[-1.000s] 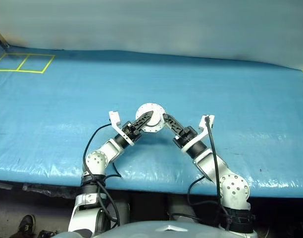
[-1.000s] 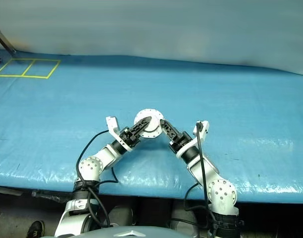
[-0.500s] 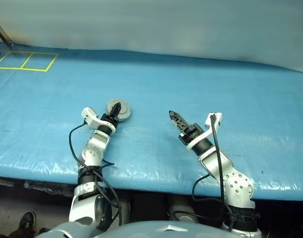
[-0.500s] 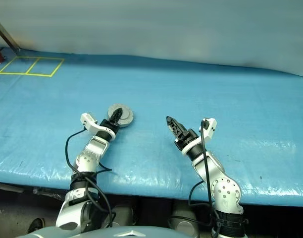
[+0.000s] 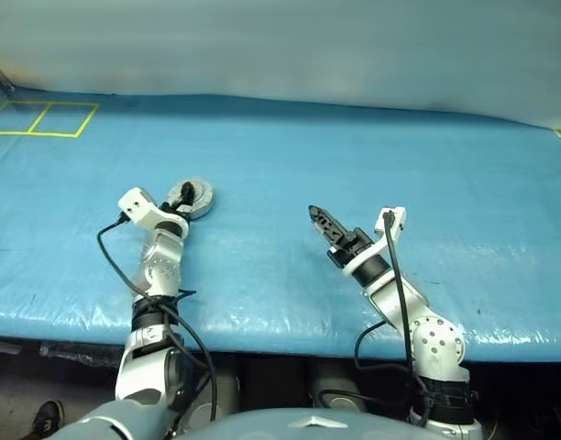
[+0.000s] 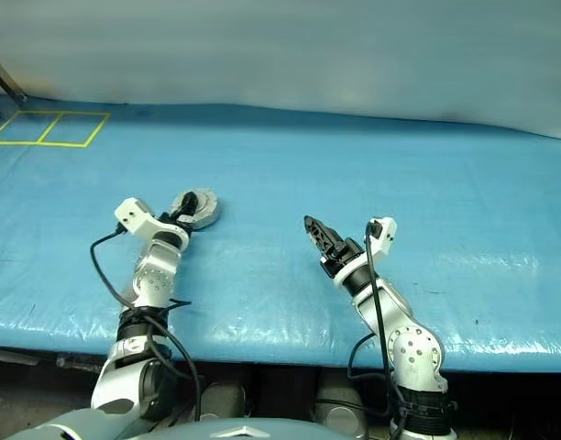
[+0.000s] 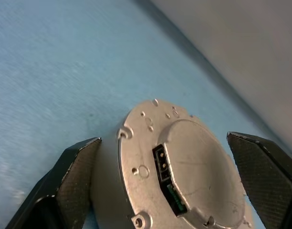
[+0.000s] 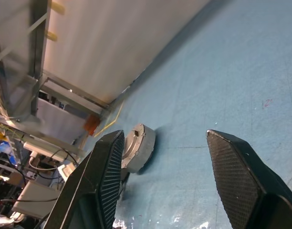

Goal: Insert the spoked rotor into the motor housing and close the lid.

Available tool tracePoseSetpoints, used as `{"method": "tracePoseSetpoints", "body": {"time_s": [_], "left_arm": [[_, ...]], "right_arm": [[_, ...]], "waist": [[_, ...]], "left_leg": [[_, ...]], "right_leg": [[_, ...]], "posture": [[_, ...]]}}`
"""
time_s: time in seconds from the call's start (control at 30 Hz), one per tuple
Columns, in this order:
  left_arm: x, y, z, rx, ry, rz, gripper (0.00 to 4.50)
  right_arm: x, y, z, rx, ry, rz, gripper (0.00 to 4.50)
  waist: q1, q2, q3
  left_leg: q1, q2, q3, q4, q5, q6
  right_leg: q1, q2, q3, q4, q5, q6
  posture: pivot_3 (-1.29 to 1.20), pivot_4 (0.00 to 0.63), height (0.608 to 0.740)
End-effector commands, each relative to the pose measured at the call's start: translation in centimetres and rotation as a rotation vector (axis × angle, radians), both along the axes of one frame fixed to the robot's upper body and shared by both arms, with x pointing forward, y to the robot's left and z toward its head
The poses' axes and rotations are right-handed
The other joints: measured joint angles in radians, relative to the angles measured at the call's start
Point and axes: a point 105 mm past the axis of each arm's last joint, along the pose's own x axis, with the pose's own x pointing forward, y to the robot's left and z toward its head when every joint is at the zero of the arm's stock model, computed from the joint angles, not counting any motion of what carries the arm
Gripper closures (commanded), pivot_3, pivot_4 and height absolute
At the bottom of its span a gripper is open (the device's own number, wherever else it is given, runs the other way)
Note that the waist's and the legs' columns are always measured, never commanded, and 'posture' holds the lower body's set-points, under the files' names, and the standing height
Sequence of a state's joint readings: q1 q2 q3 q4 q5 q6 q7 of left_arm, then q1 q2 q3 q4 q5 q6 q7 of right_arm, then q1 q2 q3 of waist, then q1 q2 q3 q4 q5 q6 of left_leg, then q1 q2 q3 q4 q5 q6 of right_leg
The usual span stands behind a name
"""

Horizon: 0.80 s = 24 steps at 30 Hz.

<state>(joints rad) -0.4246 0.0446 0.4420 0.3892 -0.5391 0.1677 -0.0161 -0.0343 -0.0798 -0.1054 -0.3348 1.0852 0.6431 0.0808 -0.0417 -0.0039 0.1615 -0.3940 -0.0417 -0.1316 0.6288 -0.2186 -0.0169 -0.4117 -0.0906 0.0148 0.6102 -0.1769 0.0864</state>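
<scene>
The motor housing point(image 5: 192, 197), a round silver can, lies on the blue sheet at the left. In the left wrist view its flat silver back point(image 7: 184, 167) with a small dark connector faces the camera. My left gripper point(image 5: 186, 194) is open around it: one finger point(image 7: 77, 176) sits close against its side, the other finger point(image 7: 265, 167) stands apart. My right gripper point(image 5: 319, 220) hovers in the middle, open, with nothing between its fingers point(image 8: 108, 176). From there the housing point(image 8: 139, 147) shows farther off. The spoked rotor and the lid are out of view.
A blue sheet point(image 5: 354, 156) covers the whole table, up to a pale wall at the back. Yellow tape squares point(image 5: 42, 117) mark the far left corner. The table's front edge point(image 5: 290, 325) runs just before my arms.
Both grippers held the housing together at the middle. The left one carried it to the left, set it on the sheet and opened. The right gripper has stayed in place, empty.
</scene>
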Motion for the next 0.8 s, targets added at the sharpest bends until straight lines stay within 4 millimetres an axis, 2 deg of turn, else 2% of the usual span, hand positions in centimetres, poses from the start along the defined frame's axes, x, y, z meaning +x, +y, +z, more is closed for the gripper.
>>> {"method": "tracePoseSetpoints", "body": {"time_s": [0.03, 0.17, 0.23, 0.33, 0.43, 0.5, 0.63, 0.7, 0.8], "left_arm": [[-1.5, 2.1, 1.6, 0.117, -0.054, 0.082, 0.07], [-2.6, 3.1, 3.4, 0.255, -0.118, 0.102, 0.07], [-2.6, 2.4, 5.2, 0.368, -0.197, 0.047, 0.07], [-2.5, 0.4, 7.4, 0.425, -0.32, -0.059, 0.07], [-2.4, -3.2, 8.4, 0.555, -0.401, -0.28, 0.07], [-2.8, -6.0, 8.4, 0.62, -0.445, -0.452, 0.07], [-5.0, -11.1, 7.4, 0.656, -0.509, -0.826, 0.07], [-6.1, -13.0, 6.2, 0.678, -0.493, -0.988, 0.07], [-7.0, -14.3, 5.1, 0.682, -0.471, -1.114, 0.07]], "right_arm": [[0.2, 0.2, 0.8, -0.002, -0.034, 0.016, 1.61], [0.4, 0.2, 0.6, -0.062, -0.046, 0.021, 1.61], [0.6, 0.0, 0.6, -0.143, -0.084, 0.01, 1.61], [0.9, -0.3, 0.8, -0.326, -0.189, -0.013, 1.61], [1.1, -0.7, 0.8, -0.551, -0.318, -0.043, 1.61], [1.1, -0.9, 0.4, -0.622, -0.348, -0.031, 1.61], [1.0, -1.5, -0.3, -0.677, -0.35, 0.013, 1.61], [0.8, -2.0, -0.6, -0.712, -0.358, 0.044, 1.61], [0.8, -2.9, -1.0, -0.801, -0.372, 0.054, 1.61]], "waist": [[0.003, 0.0, 0.0], [0.012, 0.0, 0.0], [0.019, -0.001, 0.0], [0.025, -0.001, 0.0], [0.025, -0.001, 0.0], [0.023, -0.001, 0.0], [0.014, -0.001, 0.0], [0.014, -0.001, 0.0], [0.014, -0.001, 0.0]], "left_leg": [[0.0, 0.0, 0.0, 0.0, 0.0, 0.0], [-0.001, 0.0, 0.0, 0.0, 0.0, 0.0], [-0.001, 0.0, 0.0, 0.0, 0.0, 0.0], [-0.002, -0.001, 0.0, 0.0, 0.0, -0.001], [-0.001, -0.001, 0.001, 0.0, 0.0, -0.001], [-0.001, -0.001, 0.001, 0.0, 0.0, -0.001], [-0.001, -0.001, 0.001, 0.0, 0.0, 0.0], [-0.001, 0.0, 0.001, 0.0, 0.0, 0.0], [-0.001, 0.0, 0.001, 0.0, 0.0, 0.0]], "right_leg": [[0.0, 0.0, 0.0, 0.0, 0.0, 0.0], [-0.001, 0.0, 0.0, 0.0, -0.001, -0.002], [0.0, 0.0, 0.0, 0.0, -0.001, -0.002], [0.0, 0.0, 0.0, 0.0, -0.001, -0.003], [-0.001, -0.001, 0.0, -0.001, -0.001, -0.003], [-0.001, 0.0, 0.0, -0.001, -0.001, -0.003], [-0.001, 0.0, 0.001, -0.001, -0.002, -0.003], [-0.001, 0.0, 0.001, -0.001, -0.002, -0.003], [-0.001, 0.0, 0.001, 0.0, -0.002, -0.004]], "posture": [[0.0, 0.15, 0.74], [0.0, 0.15, 0.74], [0.0, 0.15, 0.74], [0.0, 0.15, 0.74], [0.0, 0.15, 0.74], [0.0, 0.15, 0.74], [0.0, 0.15, 0.74], [0.0, 0.15, 0.74], [0.0, 0.15, 0.74]]}}
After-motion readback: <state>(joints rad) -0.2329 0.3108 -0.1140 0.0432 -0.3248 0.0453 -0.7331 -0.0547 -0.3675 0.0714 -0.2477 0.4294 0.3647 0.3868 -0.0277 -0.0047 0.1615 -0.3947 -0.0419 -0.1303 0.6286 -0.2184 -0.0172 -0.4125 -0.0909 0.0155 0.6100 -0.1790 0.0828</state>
